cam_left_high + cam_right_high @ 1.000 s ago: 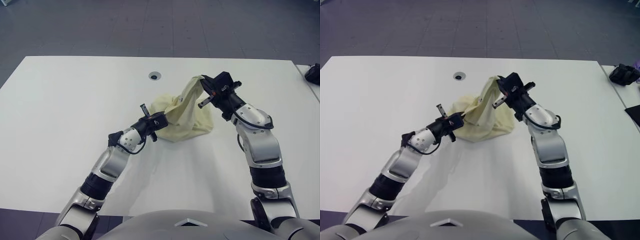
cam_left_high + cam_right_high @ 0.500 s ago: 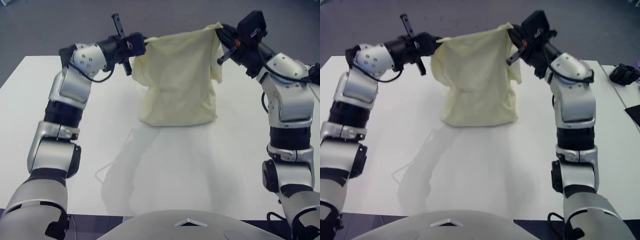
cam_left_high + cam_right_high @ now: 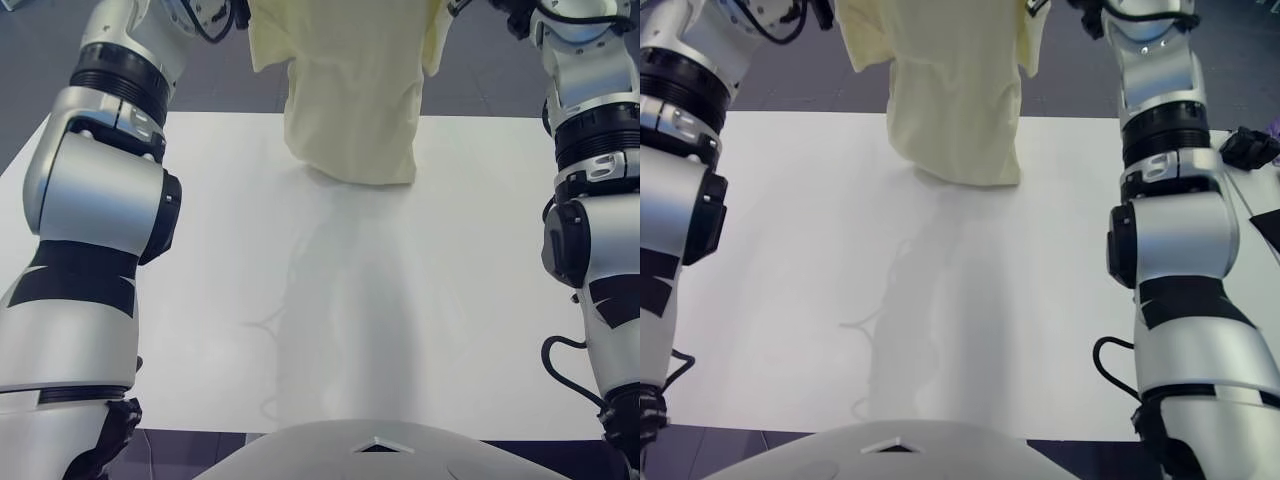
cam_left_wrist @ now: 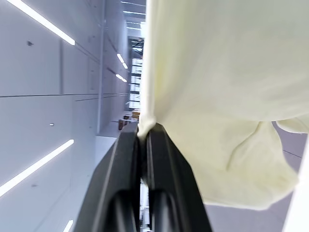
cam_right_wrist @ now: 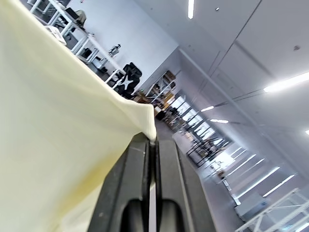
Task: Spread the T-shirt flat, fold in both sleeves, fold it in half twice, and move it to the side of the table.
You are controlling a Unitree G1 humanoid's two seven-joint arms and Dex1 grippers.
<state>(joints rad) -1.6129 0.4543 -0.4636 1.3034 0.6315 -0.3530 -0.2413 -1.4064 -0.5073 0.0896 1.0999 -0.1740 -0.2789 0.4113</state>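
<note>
The pale yellow T-shirt (image 3: 350,90) hangs in the air over the far middle of the white table (image 3: 450,320), held up along its top edge at two points, one in each gripper. In the left wrist view the left gripper (image 4: 144,127) has its two black fingers (image 4: 126,164) pressed together, with a pinch of the shirt's edge caught between the tips. Cloth spreads out from that pinch and drapes away in loose folds. In the right wrist view the right gripper (image 5: 153,140) is clamped the same way, its fingers (image 5: 137,166) closed on a corner of the fabric, which runs away from it in a smooth sheet.

In the head views the shirt hangs broadside between the two arms. The left arm (image 3: 100,190) is at the left edge and the right arm (image 3: 592,190) at the right edge, and both run up past the top of the picture. A short sleeve falls at each side (the left one (image 3: 266,40) hangs a little wider than the right one (image 3: 433,40)). The body ends in a slightly uneven hem (image 3: 352,172) over the far half of the table — whether the hem touches the tabletop I cannot tell. A dark object (image 3: 1248,148) lies on a separate surface off the table's right end, well apart from the shirt.
</note>
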